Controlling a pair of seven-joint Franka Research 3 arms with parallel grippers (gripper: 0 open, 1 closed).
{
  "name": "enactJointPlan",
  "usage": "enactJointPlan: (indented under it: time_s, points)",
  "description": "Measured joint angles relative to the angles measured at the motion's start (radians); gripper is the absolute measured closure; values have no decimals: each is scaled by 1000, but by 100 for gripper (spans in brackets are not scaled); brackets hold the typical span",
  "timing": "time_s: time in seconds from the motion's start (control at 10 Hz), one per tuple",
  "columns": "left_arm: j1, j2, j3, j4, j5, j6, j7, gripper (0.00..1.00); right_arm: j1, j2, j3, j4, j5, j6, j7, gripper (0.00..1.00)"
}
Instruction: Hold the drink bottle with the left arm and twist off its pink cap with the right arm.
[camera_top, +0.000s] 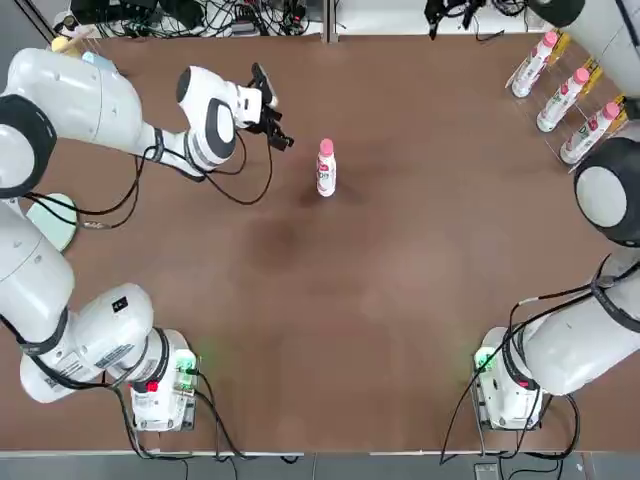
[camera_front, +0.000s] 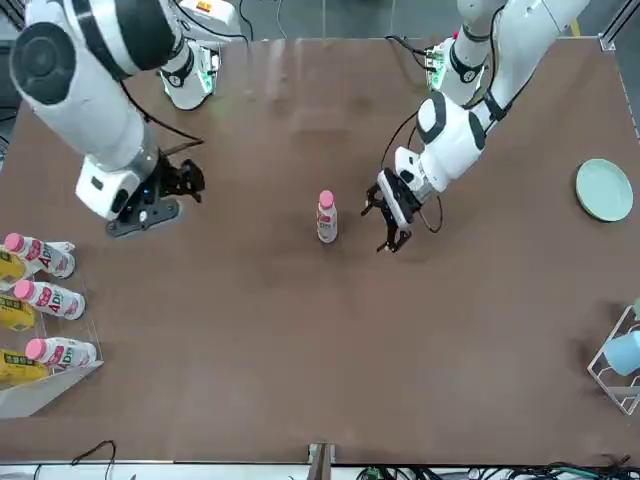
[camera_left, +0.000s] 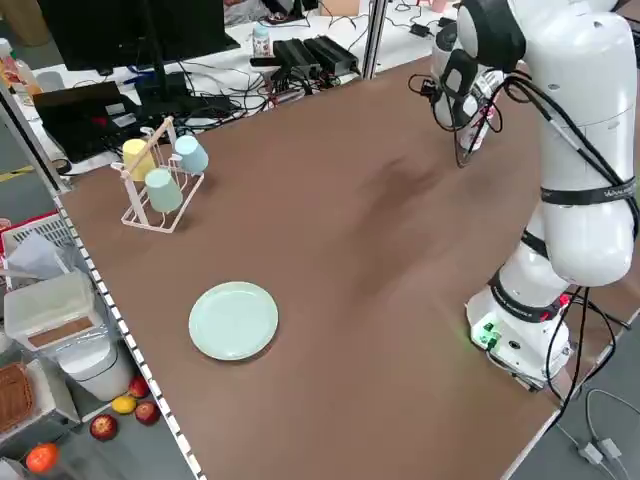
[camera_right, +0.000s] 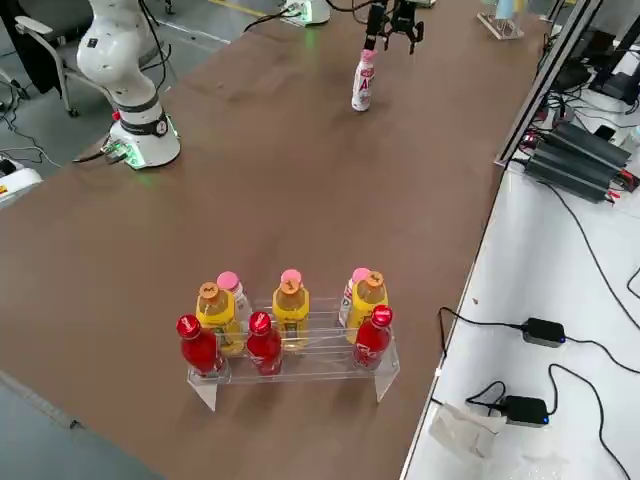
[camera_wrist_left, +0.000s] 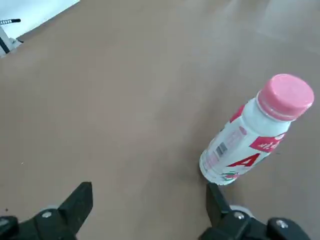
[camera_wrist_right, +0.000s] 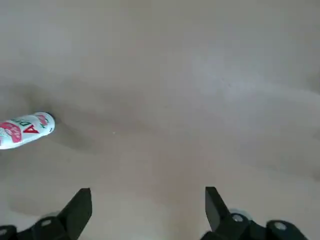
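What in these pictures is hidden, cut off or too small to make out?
- Drink bottle: the print on its label is too small to read from the top. In the right wrist view the picture's edge cuts off its pink cap end.
- Right gripper: partly out of the top view; the right arm leaves past the upper edge.
- Left gripper: in the left side view the left arm covers most of it and of the bottle.

A brown table (camera_top: 330, 300) carried the upright drink bottle (camera_top: 326, 172), a pale green plate (camera_front: 604, 189), a cup rack (camera_left: 160, 185) and a clear bottle rack (camera_right: 290, 350).
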Motion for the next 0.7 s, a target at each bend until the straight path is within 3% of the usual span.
enactJointPlan:
  time_s: [0.4,0.7]
  points:
    - [-22,0,3,-8,0,-1,10,0,56,39,0,-1,0,29,1,0]
    - [-89,26,39,-14,0,25,10,0,65,48,0,-1,0,31,1,0]
